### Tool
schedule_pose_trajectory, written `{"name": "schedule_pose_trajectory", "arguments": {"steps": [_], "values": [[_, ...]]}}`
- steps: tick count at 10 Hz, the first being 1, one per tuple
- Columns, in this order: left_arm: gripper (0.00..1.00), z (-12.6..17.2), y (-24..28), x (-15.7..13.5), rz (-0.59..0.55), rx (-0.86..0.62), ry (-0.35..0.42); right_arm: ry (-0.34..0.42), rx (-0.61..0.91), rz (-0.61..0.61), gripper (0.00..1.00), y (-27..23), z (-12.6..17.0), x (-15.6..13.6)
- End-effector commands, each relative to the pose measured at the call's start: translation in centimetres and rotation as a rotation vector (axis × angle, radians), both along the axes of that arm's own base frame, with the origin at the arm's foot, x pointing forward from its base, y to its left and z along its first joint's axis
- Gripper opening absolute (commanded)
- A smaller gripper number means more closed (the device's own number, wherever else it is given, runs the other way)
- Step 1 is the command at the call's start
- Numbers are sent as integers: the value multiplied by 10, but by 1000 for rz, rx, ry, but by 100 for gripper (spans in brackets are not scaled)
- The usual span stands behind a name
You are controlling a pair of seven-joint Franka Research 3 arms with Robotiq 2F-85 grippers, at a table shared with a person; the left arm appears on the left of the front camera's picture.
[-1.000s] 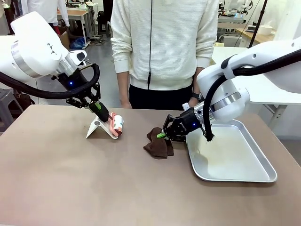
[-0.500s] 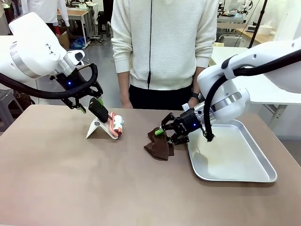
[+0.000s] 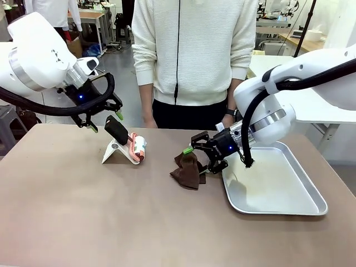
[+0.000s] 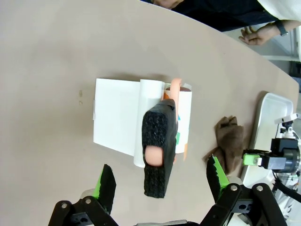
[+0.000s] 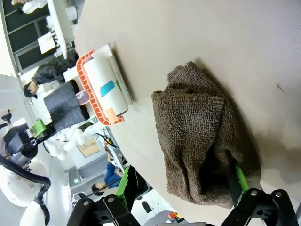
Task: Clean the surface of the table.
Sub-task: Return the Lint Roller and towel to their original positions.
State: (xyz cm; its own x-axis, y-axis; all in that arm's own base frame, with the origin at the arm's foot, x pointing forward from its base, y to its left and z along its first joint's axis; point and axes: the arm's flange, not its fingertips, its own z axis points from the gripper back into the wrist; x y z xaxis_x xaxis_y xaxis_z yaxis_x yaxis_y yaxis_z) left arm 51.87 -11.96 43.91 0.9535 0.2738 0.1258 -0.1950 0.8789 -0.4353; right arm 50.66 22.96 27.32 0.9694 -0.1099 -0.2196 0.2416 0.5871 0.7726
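Note:
The brownish table (image 3: pixel 83 211) carries a crumpled brown cloth (image 3: pixel 186 169) near its middle. My right gripper (image 3: pixel 203 158) hovers open just over the cloth's right edge. In the right wrist view the cloth (image 5: pixel 202 136) lies between the spread fingers (image 5: pixel 124 181), and its edge covers part of one green pad. A lint roller (image 3: pixel 136 147) with a black handle (image 3: pixel 115 129) rests on a white stand (image 3: pixel 114 151) at the left. My left gripper (image 3: pixel 107 122) is open, behind and above that handle (image 4: pixel 157 146), not touching it.
A silver metal tray (image 3: pixel 278 210) lies at the right, close beside the cloth. A person in a white top stands at the far edge, one hand (image 3: pixel 149 123) by the table. The near half of the table is bare.
Both grippers have opened. The left one let go of the roller's handle and drew back up and left. The right one released the cloth.

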Motion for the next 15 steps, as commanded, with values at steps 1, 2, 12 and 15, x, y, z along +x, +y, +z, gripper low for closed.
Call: {"name": "schedule_pose_trajectory", "arguments": {"steps": [1, 2, 12, 15], "values": [[100, 5, 8, -23, -27, -61, -12, 18, 1, 12, 100, -3, 7, 6], [100, 9, 12, -36, -46, -88, -23, 13, 38, 29, 100, -8, 11, 4], [100, -28, 183, -237, -217, -892, -388, -178, 564, -206, 100, -164, 77, -161], [100, -63, 238, -230, -350, -829, -236, -219, 680, -351, 100, -233, 52, -185]]}}
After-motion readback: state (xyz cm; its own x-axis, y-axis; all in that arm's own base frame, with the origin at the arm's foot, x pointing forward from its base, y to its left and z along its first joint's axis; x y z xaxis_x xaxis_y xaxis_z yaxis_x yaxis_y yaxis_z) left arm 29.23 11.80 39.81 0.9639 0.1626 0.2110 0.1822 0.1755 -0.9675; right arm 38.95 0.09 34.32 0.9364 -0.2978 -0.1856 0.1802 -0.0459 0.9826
